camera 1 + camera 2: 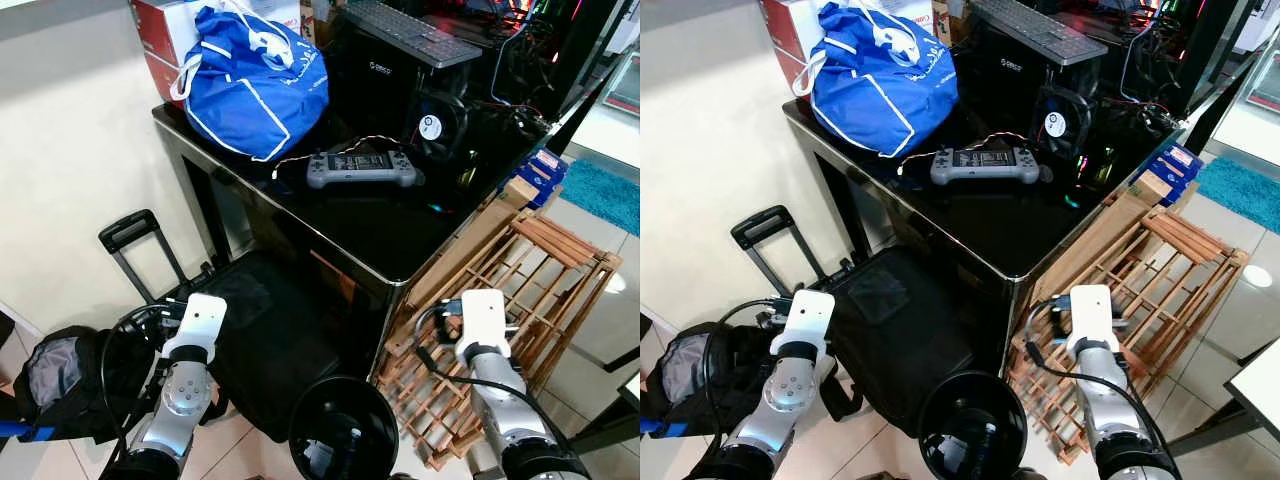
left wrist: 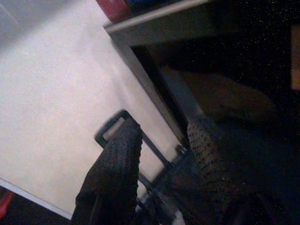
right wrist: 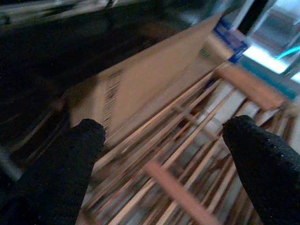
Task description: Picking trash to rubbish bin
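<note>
A round black bin (image 1: 343, 430) stands on the floor at the bottom centre, between my two arms. My left arm (image 1: 190, 350) is raised beside a black suitcase (image 1: 270, 330). The left gripper (image 2: 164, 129) is open with nothing between its fingers, and faces the suitcase handle (image 2: 110, 129) and the table edge. My right arm (image 1: 485, 340) is over a wooden lattice rack (image 1: 530, 280). The right gripper (image 3: 166, 126) is wide open and empty, facing the rack and a flat piece of cardboard (image 3: 154, 79) that leans on it.
A black table (image 1: 390, 235) ahead carries a blue bag (image 1: 255, 85), a grey game controller (image 1: 360, 170) and a computer case with a keyboard (image 1: 415, 30) on top. A dark backpack (image 1: 60, 385) lies at the lower left. A pale wall is on the left.
</note>
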Motion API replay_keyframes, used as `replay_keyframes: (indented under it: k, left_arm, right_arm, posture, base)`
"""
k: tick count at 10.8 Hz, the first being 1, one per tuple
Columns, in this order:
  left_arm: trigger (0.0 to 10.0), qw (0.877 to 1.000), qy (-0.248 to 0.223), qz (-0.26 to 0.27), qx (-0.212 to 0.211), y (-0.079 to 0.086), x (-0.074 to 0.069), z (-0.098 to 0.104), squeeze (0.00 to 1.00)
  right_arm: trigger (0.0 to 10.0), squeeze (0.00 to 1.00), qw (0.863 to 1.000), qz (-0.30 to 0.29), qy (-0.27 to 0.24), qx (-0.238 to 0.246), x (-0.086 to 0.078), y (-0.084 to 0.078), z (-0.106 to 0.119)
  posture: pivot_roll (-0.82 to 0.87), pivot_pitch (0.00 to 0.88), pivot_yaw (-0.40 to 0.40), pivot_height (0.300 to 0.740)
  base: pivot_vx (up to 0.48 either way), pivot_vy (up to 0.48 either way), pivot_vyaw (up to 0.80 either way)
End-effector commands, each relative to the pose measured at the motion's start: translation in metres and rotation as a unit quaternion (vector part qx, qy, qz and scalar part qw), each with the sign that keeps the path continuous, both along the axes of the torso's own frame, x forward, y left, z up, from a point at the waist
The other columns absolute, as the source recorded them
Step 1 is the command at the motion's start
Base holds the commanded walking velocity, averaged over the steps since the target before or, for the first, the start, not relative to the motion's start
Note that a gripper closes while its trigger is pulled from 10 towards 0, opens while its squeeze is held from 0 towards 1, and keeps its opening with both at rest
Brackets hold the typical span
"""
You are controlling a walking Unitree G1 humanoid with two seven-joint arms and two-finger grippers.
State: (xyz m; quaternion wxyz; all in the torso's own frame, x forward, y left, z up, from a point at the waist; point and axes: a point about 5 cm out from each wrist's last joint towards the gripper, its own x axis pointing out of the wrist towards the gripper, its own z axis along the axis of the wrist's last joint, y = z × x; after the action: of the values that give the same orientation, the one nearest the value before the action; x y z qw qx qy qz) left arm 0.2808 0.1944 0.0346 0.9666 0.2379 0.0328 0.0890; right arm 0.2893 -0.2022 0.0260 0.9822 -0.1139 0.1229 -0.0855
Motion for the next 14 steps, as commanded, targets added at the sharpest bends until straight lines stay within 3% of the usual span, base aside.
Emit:
replay_keyframes:
  k: [1,2,4,7,9,12,14]
  left_arm:
    - [10.0,1.000,-0.016,0.009,0.008,0.004,-0.001,0.004,0.00]
    - [10.0,0.999,-0.051,0.012,0.009,0.001,0.003,0.015,0.00]
    - [10.0,0.998,-0.068,-0.006,-0.006,-0.008,0.009,0.022,0.00]
    - [10.0,0.995,-0.072,-0.061,-0.042,-0.038,0.017,0.026,0.00]
    - [10.0,0.993,-0.078,-0.068,-0.054,-0.045,0.023,0.031,0.00]
    - [10.0,0.986,-0.129,-0.056,-0.084,-0.043,0.039,0.059,0.00]
    - [10.0,0.978,-0.168,-0.079,-0.094,-0.054,0.048,0.082,0.00]
  right_arm:
    - [10.0,0.00,1.000,-0.007,-0.011,-0.008,0.003,-0.001,0.004]
    - [10.0,0.00,0.997,-0.040,-0.073,0.003,0.007,-0.005,0.019]
    - [10.0,0.00,0.991,-0.035,-0.122,0.031,0.012,0.000,0.032]
    - [10.0,0.00,0.988,-0.003,-0.137,0.065,0.018,0.018,0.036]
    - [10.0,0.00,0.986,0.004,-0.147,0.081,0.020,0.022,0.039]
    - [10.0,0.00,0.981,0.013,-0.177,0.085,0.030,0.019,0.057]
    - [10.0,0.00,0.976,0.036,-0.198,0.086,0.040,0.023,0.073]
  posture:
    - [0.00,0.065,0.046,0.740]
    - [0.00,0.063,0.045,0.740]
    - [0.00,0.059,0.042,0.740]
    - [0.00,0.052,0.038,0.740]
    - [0.00,0.049,0.039,0.740]
    - [0.00,0.033,0.035,0.740]
    - [0.00,0.012,0.034,0.740]
  base:
    - [0.000,0.000,0.00]
    - [0.000,0.000,0.00]
    - [0.000,0.000,0.00]
    - [0.000,0.000,0.00]
    - [0.000,0.000,0.00]
    - [0.000,0.000,0.00]
    - [0.000,0.000,0.00]
